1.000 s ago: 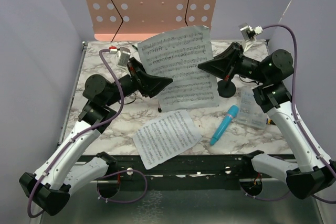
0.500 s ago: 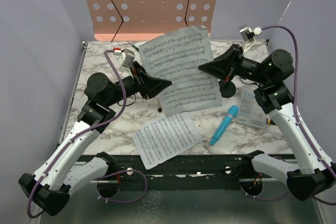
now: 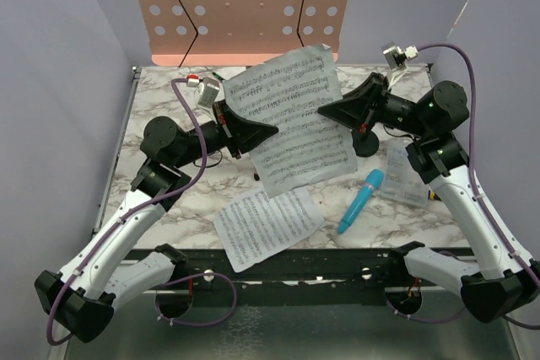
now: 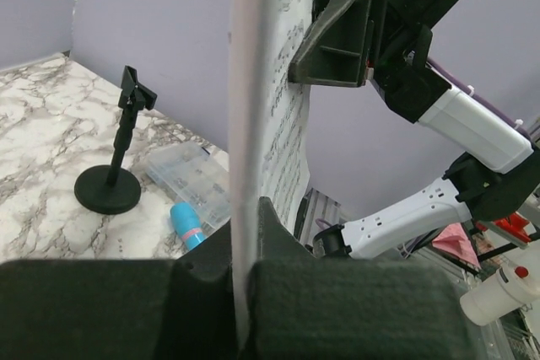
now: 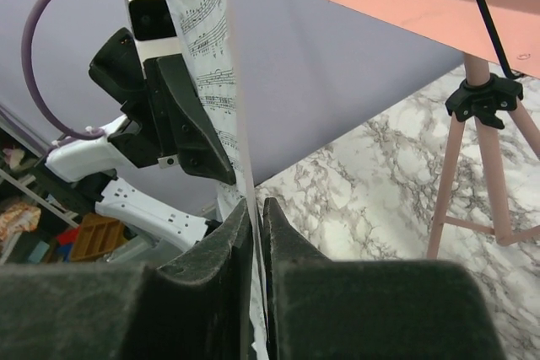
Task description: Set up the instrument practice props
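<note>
A white sheet-music page (image 3: 291, 115) hangs in the air over the table's middle, between both grippers. My left gripper (image 3: 272, 131) is shut on its left edge; in the left wrist view the page (image 4: 253, 124) runs edge-on between the pressed jaws (image 4: 245, 250). My right gripper (image 3: 322, 109) is at its right edge, jaws a crack apart around the paper (image 5: 257, 208). A second page (image 3: 266, 225) lies near the front edge. The blue microphone (image 3: 361, 200) lies right of it. The black mic stand (image 3: 365, 142) stands under the right gripper. The pink music stand (image 3: 240, 6) is at the back.
A clear plastic box (image 3: 405, 176) lies at the right, beside the right arm. A small dark stick (image 3: 256, 174) lies under the hanging page. The pink stand's legs (image 5: 481, 166) show in the right wrist view. Lilac walls close in the left, right and back.
The left gripper has closed on the page's left edge. The page has sunk a little. The right jaws have loosened slightly.
</note>
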`<state>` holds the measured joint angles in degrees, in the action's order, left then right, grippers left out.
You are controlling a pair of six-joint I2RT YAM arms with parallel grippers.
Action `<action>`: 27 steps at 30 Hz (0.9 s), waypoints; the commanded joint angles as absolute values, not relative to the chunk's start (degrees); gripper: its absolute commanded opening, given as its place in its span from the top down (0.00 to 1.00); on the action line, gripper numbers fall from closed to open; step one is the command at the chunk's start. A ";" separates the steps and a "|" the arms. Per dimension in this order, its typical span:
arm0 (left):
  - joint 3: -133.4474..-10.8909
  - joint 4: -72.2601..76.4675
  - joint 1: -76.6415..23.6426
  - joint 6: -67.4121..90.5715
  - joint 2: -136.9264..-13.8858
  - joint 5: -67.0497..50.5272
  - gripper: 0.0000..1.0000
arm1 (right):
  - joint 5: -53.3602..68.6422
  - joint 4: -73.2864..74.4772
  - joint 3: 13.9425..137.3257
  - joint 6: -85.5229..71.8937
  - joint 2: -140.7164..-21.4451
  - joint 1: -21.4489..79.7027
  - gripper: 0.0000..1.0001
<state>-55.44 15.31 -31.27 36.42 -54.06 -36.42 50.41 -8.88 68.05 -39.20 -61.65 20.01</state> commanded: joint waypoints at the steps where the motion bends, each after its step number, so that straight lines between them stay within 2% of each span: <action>1: -53.52 16.89 -31.55 36.66 -52.76 -36.48 1.00 | 48.67 -5.87 68.44 -36.23 -61.38 19.80 0.82; 5: -52.87 16.37 -31.55 35.86 -51.83 -34.85 1.00 | 46.24 -2.95 69.27 -34.02 -61.34 19.78 0.52; 12: -54.28 14.47 -31.55 34.15 -52.22 -32.85 1.00 | 40.31 -0.09 70.38 -30.76 -59.59 19.78 0.24; 20: -58.30 11.53 -31.47 31.69 -53.54 -31.55 1.00 | 37.89 4.39 74.00 -28.55 -60.22 19.78 0.18; 27: -66.97 6.17 -31.53 27.82 -55.95 -31.73 1.00 | 38.32 5.02 79.66 -28.47 -61.81 19.79 0.13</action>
<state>-60.86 10.02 -31.27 31.33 -54.81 -32.82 39.44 3.55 75.46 -29.76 -61.14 20.01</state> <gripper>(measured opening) 0.003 0.842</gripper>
